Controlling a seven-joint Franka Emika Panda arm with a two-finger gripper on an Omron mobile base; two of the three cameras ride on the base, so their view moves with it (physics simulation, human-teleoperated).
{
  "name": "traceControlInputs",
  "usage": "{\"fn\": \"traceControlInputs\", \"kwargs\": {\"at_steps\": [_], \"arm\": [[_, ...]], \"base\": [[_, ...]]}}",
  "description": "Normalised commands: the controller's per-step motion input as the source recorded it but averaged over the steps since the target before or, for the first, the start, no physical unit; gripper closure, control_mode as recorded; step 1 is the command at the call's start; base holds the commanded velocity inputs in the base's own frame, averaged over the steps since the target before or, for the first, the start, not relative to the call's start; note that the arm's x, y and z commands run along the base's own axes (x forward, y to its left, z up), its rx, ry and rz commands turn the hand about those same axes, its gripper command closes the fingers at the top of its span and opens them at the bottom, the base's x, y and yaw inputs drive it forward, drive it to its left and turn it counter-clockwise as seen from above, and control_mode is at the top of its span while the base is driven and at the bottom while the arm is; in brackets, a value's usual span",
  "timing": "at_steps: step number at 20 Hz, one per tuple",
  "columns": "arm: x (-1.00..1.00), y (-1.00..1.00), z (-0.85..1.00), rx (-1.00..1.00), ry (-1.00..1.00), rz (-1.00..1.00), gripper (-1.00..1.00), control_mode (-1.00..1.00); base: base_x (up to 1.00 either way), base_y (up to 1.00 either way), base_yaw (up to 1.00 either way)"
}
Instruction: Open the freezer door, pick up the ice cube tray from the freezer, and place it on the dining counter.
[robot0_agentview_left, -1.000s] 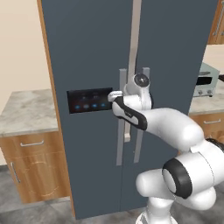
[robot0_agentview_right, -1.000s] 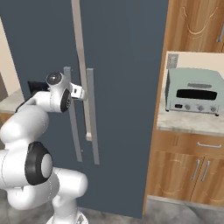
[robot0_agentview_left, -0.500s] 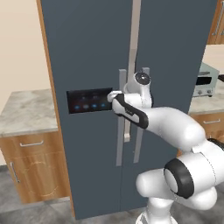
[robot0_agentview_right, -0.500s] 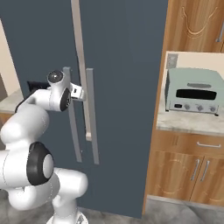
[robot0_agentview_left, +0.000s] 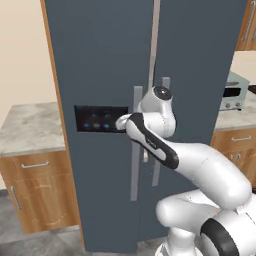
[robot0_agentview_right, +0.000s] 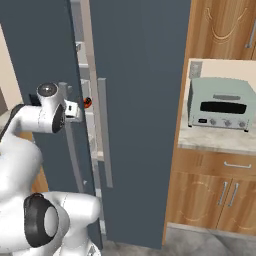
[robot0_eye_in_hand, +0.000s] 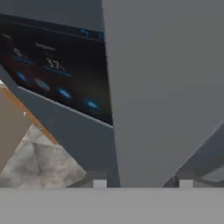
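Note:
The freezer door (robot0_agentview_left: 100, 60), dark slate-blue with a black display panel (robot0_agentview_left: 100, 118), stands a crack open. My gripper (robot0_agentview_right: 75, 111) is shut on its long grey handle (robot0_agentview_right: 74, 160). In the hand view the handle (robot0_eye_in_hand: 153, 87) fills the space between my fingertips (robot0_eye_in_hand: 99, 183), and the lit panel (robot0_eye_in_hand: 52, 65) lies to its left. Through the gap in the right base view I see a strip of the freezer (robot0_agentview_right: 85, 82) with grey shelves and a small red round item (robot0_agentview_right: 87, 102). The ice cube tray is hidden. The dining counter is out of view.
The matching right-hand door (robot0_agentview_right: 140, 100) is closed, its handle (robot0_agentview_right: 102, 130) just beside the gap. A pale green toaster oven (robot0_agentview_right: 220, 105) sits on the counter to the right, above wooden cabinets (robot0_agentview_right: 220, 195). A marble-topped wooden cabinet (robot0_agentview_left: 30, 130) stands left of the fridge.
My jaws closed onto the handle. Since then the freezer door has swung out slightly, opening a narrow gap between the two doors.

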Motion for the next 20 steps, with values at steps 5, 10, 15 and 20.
{"fn": "traceControlInputs", "kwargs": {"at_steps": [5, 10, 15, 20], "arm": [[-1.00, 1.00, 0.00, -0.17, 0.01, 0.18, 1.00, -1.00], [-1.00, 1.00, 0.00, -0.14, 0.00, 0.17, -1.00, -1.00], [-1.00, 0.36, 0.12, -0.03, -0.02, 0.07, -1.00, -1.00], [-0.73, -0.89, 0.30, 0.27, 0.00, 0.01, -1.00, -1.00]], "base": [[0.00, 0.00, 0.00], [0.00, 0.00, 0.00], [0.00, 0.00, 0.00], [0.00, 0.00, 0.00]]}}
